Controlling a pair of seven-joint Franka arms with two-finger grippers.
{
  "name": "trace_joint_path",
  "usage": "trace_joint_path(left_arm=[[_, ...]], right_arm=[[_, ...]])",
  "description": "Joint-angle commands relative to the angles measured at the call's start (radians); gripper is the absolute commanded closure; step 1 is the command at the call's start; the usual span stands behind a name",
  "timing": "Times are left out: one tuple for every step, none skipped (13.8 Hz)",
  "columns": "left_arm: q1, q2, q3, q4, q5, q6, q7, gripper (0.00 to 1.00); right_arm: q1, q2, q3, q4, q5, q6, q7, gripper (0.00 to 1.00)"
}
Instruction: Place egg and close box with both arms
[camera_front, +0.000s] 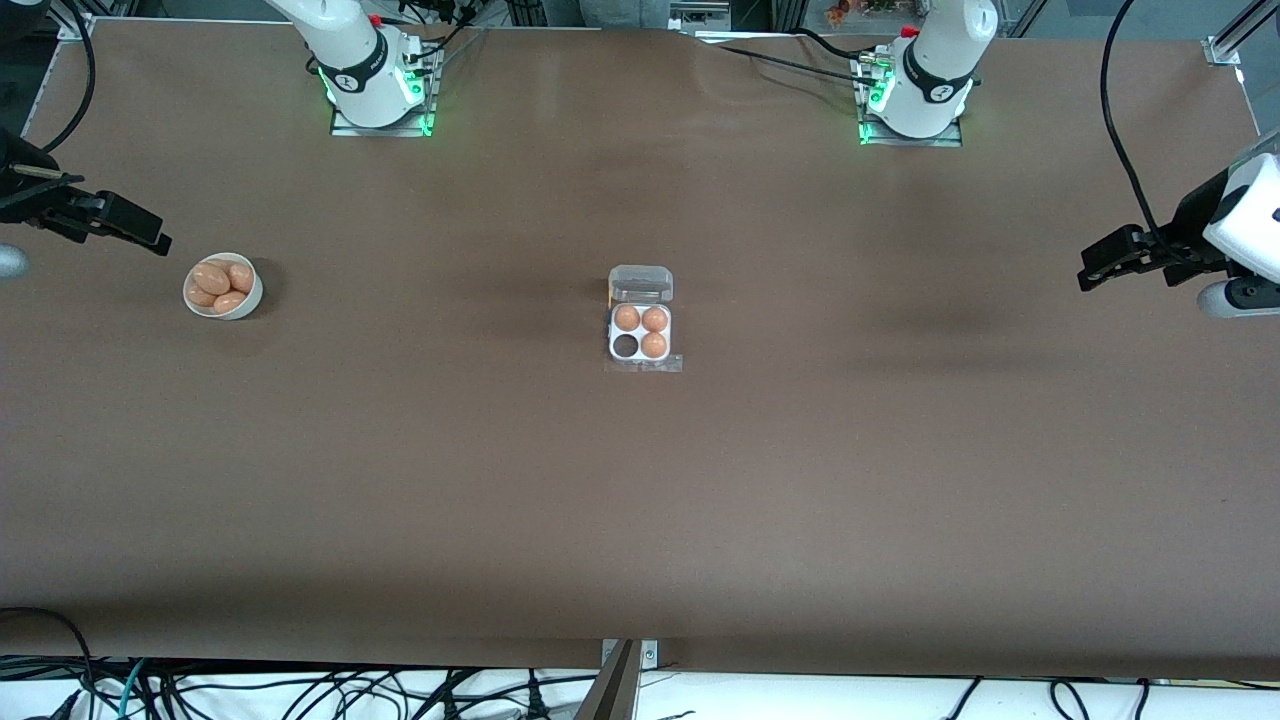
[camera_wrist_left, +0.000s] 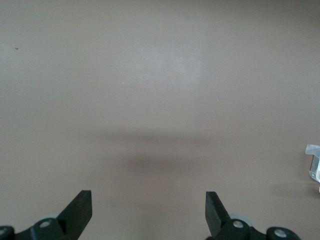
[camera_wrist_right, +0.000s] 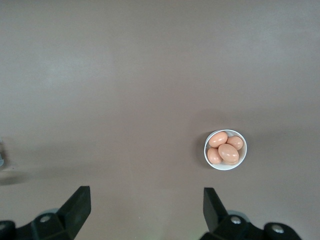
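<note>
brown bench, bare apart from two clusters. clear-plastic box at mid-bench, lid hinged back toward the robots' bases, whitish tray showing three eggs and one empty cell (the one nearer the front camera, toward the right arm's end). white bowl well apart from it toward the right arm's end, holding five orange-brown eggs; the egg to move lying on top of that pile.

right gripper hanging over the bench just beside the bowl, toward the right arm's end, jaws apart, nothing between them. left gripper hanging over bare bench at the left arm's end, well apart from the box, jaws apart too, waiting.

step in hand, judged from this: fetch one egg. best done by centring over the topmost egg, coming straight down with fingers spanning its narrow waist, not nudging neighbours (smooth shells, likely to roll), then closing gently. after that, lower into the empty cell only, then use both grippers on the lid, one steadying the tray.
</note>
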Motion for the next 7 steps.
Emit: trace_joint_path(left_arm=[[0.002, 0.004, -0.003, 0.016, -0.013, -0.006, 0.023, 0.00], [0.002, 0.004, -0.004, 0.016, -0.013, -0.006, 0.023, 0.00], [0.002, 0.004, -0.004, 0.015, -0.013, -0.007, 0.023, 0.00], [0.002, 0.006, -0.006, 0.015, -0.013, -0.007, 0.023, 0.00], [0.002, 0.006, -0.007, 0.016, -0.014, -0.007, 0.023, 0.00], [0.002, 0.006, -0.009, 0.015, -0.014, -0.007, 0.023, 0.00], [0.001, 0.006, -0.009, 0.015, -0.014, -0.007, 0.023, 0.00]], right_arm=[[-0.004, 0.007, 0.002, 0.024, 0.003, -0.020, -0.001, 0.00], [-0.004, 0.007, 0.002, 0.024, 0.001, -0.020, -0.004, 0.00], [-0.004, 0.005, 0.002, 0.024, 0.003, -0.018, -0.006, 0.00], [-0.004, 0.007, 0.002, 0.024, 0.001, -0.018, -0.006, 0.00], [-0.004, 0.007, 0.002, 0.024, 0.001, -0.018, -0.006, 0.00], [-0.004, 0.007, 0.002, 0.024, 0.003, -0.018, -0.006, 0.00], [-0.004, 0.007, 0.002, 0.024, 0.001, -0.018, -0.006, 0.00]])
